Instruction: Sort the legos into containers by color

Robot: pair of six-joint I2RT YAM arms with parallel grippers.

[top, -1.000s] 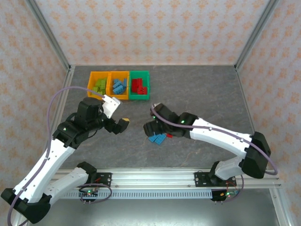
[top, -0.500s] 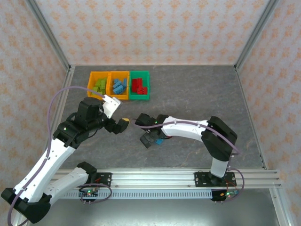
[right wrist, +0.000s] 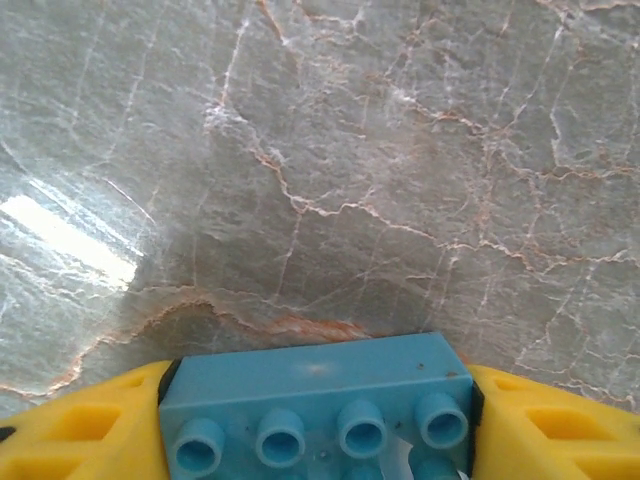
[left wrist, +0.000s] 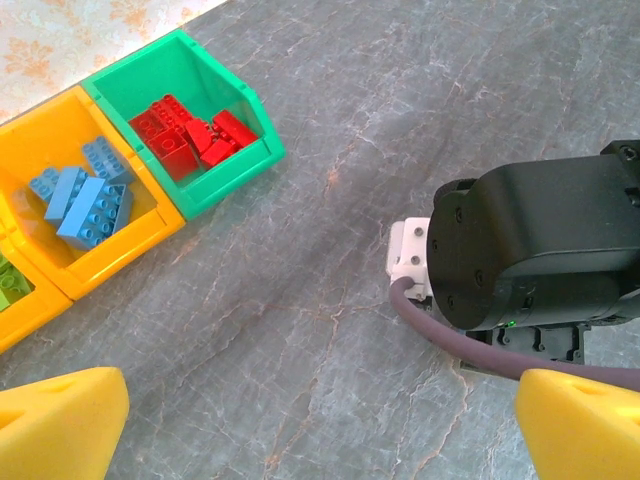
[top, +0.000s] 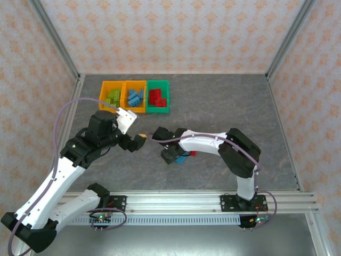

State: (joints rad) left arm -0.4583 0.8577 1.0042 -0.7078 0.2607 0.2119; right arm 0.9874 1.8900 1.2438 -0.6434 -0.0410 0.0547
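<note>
Red legos (left wrist: 185,130) sit in the green bin (left wrist: 232,175), blue legos (left wrist: 85,200) in an orange-yellow bin (left wrist: 112,255).

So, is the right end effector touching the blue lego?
Touching. The right wrist view shows the blue lego sitting between the yellow fingers of the right end effector, both flush against its ends.

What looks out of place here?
Nothing is spilled or broken. One small red studded plastic brick lies loose on the grey stone-patterned table, apart from the three plastic bins; the right gripper holds a light blue studded brick.
</note>
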